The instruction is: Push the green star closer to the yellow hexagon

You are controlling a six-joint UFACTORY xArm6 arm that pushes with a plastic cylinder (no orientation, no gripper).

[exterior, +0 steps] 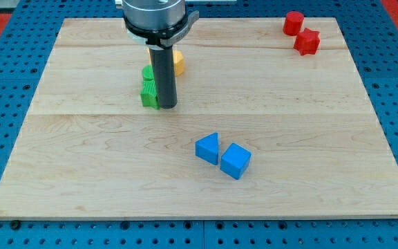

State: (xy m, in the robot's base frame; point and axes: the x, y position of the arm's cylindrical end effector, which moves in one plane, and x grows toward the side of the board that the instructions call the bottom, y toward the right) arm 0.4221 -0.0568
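Wooden board [81, 173]: my tip [167, 106], no claw, touches the green star [148, 87], at its right side.

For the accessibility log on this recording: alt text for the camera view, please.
My tip touches down beside a green block on a pale wooden board, the yellow block just behind the rod. Two blue blocks sit below centre; two red blocks sit at the view's top right.
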